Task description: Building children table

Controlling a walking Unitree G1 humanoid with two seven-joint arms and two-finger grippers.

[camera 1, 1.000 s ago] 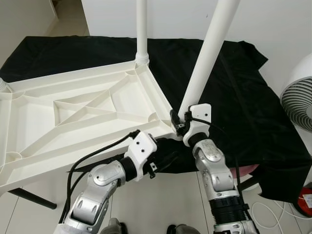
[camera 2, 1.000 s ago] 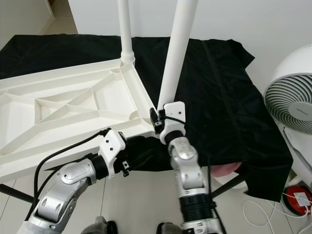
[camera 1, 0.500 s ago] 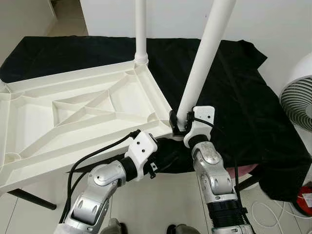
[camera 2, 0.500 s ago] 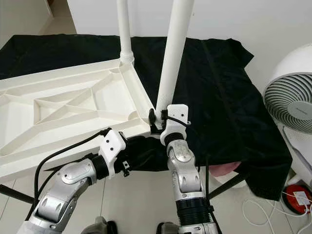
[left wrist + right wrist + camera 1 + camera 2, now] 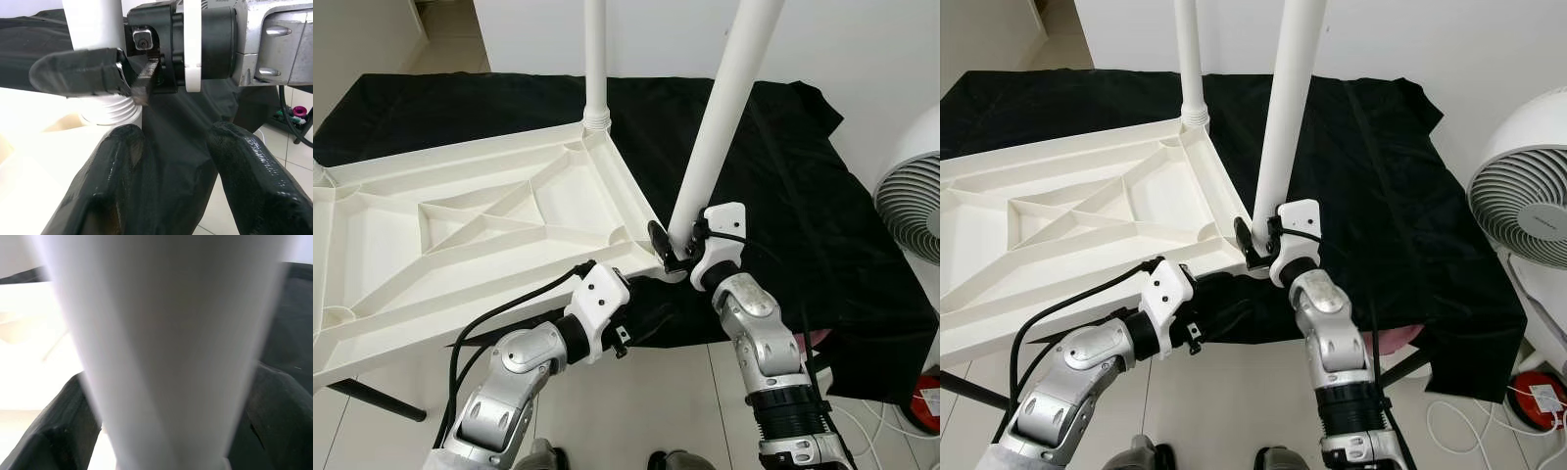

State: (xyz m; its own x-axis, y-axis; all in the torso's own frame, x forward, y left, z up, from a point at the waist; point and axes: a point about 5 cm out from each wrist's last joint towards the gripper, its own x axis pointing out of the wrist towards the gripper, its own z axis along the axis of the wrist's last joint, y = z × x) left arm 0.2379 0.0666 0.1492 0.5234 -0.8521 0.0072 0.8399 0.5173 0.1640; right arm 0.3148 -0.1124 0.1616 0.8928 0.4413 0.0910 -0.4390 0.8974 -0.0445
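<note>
1. Tabletop (image 5: 460, 235), white and upside down, lies on a black cloth (image 5: 783, 176) with its ribs facing up.
2. One white leg (image 5: 597, 59) stands straight up in the far corner of the tabletop.
3. A second leg (image 5: 720, 117) leans over the near corner, with its bottom end at the corner hole.
4. The right gripper (image 5: 677, 245) has its two black fingers on both sides of this leg, low down, and looks clamped on it.
5. The left gripper (image 5: 171, 166) sits at the near edge of the tabletop, just beside the same corner. Its fingers are apart and hold nothing.
6. The ridged end of the leg (image 5: 110, 110) sits right at the corner hole, so the step seems to be fitting this leg in.
7. Next, the leg likely needs to stand straight and be turned or pushed into the hole.
8. The tabletop may slide, so the left gripper may need to hold it.
9. A white fan (image 5: 1528, 206) stands off to the right.
</note>
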